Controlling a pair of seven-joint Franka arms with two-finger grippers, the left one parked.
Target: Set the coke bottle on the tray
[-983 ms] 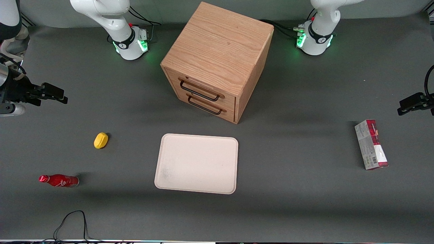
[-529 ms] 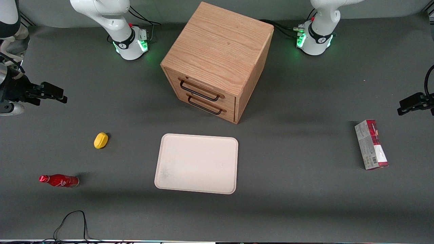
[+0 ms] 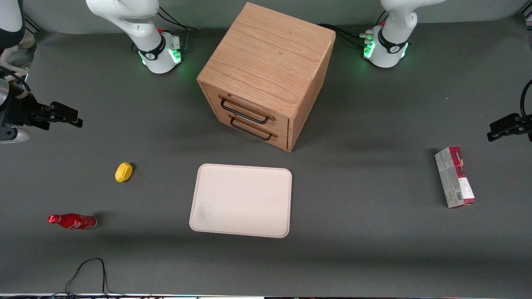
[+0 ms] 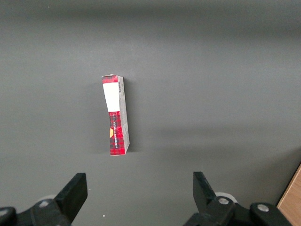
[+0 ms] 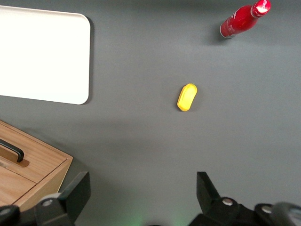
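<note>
- The right arm reaches out over the working arm's end of the table, its gripper (image 3: 77, 120) held above the mat, farther from the front camera than the yellow lump (image 3: 124, 172) and the coke bottle (image 3: 72, 221)
- In the wrist view the gripper (image 5: 143, 193) has its two fingers (image 5: 77, 190) spread wide, bare mat between them, holding nothing
- One coke bottle (image 5: 242, 20), on the mat toward the working arm's end, nearer the front camera than the yellow lump (image 5: 186, 97); whether it lies flat or stands I cannot tell
- One tray (image 3: 241, 200), flat on the mat in front of the drawer cabinet (image 3: 266, 74), well apart from the bottle, nothing on it
- One yellow lump, between the gripper and the bottle in depth
- One wooden cabinet with two drawers, each with a dark handle, both shut
- One red-and-grey carton (image 3: 454, 177) lying toward the parked arm's end
- One black cable (image 3: 89, 272) looping at the table edge nearest the front camera
</note>
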